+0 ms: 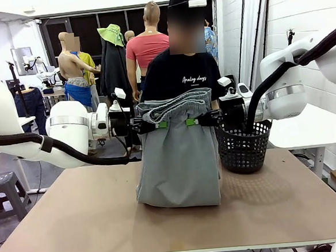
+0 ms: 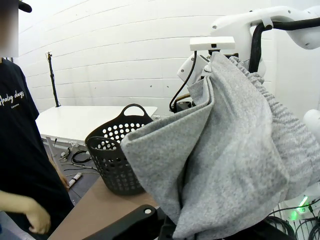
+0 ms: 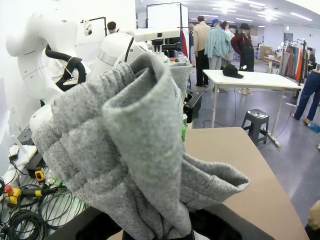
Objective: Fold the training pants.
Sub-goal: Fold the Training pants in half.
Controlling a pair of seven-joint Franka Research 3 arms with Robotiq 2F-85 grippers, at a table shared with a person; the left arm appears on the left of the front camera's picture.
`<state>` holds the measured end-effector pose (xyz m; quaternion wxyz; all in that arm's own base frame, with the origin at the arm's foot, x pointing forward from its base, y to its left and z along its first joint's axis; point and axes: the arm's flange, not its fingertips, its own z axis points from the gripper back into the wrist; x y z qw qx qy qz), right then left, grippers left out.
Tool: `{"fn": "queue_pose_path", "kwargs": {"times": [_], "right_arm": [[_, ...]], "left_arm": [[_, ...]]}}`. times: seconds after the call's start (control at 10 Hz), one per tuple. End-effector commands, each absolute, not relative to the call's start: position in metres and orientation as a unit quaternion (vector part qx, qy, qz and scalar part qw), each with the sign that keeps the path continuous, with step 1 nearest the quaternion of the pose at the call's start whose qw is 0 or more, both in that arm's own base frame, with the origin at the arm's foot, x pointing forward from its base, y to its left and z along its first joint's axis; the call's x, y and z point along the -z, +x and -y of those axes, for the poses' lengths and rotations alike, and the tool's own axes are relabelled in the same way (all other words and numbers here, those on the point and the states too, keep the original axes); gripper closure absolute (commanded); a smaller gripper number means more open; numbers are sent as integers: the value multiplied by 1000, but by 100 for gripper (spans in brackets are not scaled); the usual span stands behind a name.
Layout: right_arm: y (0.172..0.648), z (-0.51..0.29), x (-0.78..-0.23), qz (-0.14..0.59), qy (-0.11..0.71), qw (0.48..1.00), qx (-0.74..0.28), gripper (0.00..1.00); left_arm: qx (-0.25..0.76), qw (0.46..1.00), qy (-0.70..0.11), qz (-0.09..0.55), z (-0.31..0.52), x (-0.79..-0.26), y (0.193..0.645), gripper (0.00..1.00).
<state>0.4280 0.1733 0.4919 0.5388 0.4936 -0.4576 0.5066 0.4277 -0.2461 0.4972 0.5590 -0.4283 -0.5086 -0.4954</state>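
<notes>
Above the table point(image 1: 76, 219), the training pants point(image 1: 179, 160) are held up by the waistband between the left gripper point(image 1: 161, 125) and right gripper point(image 1: 192, 122), both clamped on it; the lower fold is rested on the tabletop beside the black basket point(image 1: 244, 146).

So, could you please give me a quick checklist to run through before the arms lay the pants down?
1. Left gripper shut on the pants near the waistband: ok.
2. Right gripper shut on the pants: ok.
3. Both grips level: ok.
4. Pants' lower end resting on the table: ok.
5. Basket beside the pants, touching or apart: cannot tell.
6. Person behind the pants, hands off the cloth: ok.
</notes>
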Motion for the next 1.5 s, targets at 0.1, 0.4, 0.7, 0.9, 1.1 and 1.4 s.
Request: {"fn": "queue_pose_path", "kwargs": {"times": [0.1,0.4,0.7,0.9,1.1,1.4], "right_arm": [[428,-174,-493,457,496,537,-507,100],[428,-174,-493,457,496,537,-507,100],[428,-174,-493,457,496,537,-507,100],[428,-174,-493,457,496,537,-507,100],[428,-173,-492,458,494,539,-507,100],[463,-188,-511,448,490,525,-533,100]], "left_arm": [[499,559,-427,507,247,-499,427,100],[499,559,-427,507,247,-499,427,100],[499,559,-427,507,247,-499,427,100],[499,559,-427,507,247,-499,427,100],[495,559,-428,509,246,-497,428,100],[493,565,-406,523,237,-517,454,100]]}}
